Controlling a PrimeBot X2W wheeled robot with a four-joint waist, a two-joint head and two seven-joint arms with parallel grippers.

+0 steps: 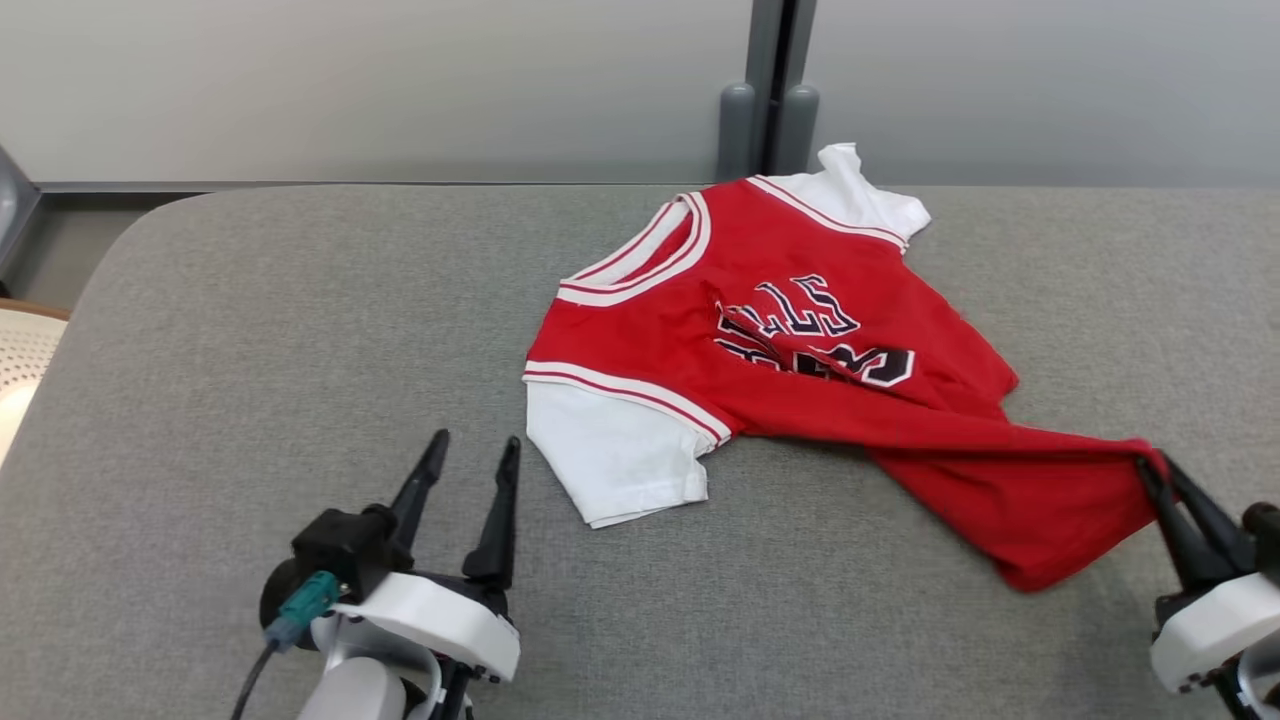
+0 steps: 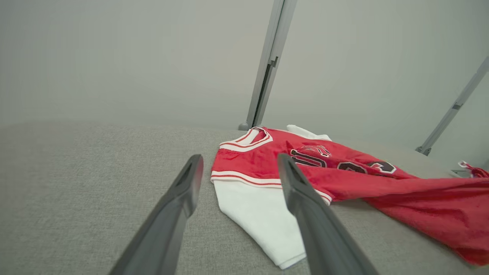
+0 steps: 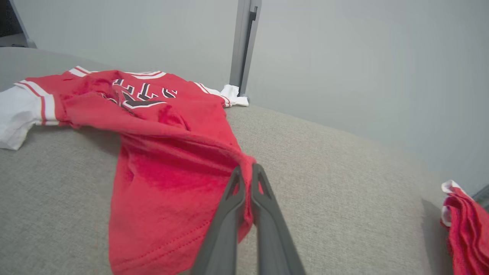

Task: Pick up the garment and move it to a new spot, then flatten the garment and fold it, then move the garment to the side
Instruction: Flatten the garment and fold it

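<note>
Near right: the right pincer (image 1: 1152, 468) is pressed together on the hem corner of the shirt (image 1: 850, 420), with the cloth drawn taut toward it.

Near left: the left pincer (image 1: 476, 440) is spread and holds nothing. It stands over the surface (image 1: 250, 330).

The white sleeve (image 1: 610, 460) lies just ahead of the left pincer and to its right.

The shirt's long axis runs diagonally from the pinched hem out to the collar (image 1: 650, 255).

Judgement: the left arm is nearer the sleeve end.

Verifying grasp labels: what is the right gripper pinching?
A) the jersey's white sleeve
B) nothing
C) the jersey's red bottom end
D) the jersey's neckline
C: the right gripper is shut on red fabric at the bottom end of the jersey; the white sleeve lies free near the open left gripper.
</note>
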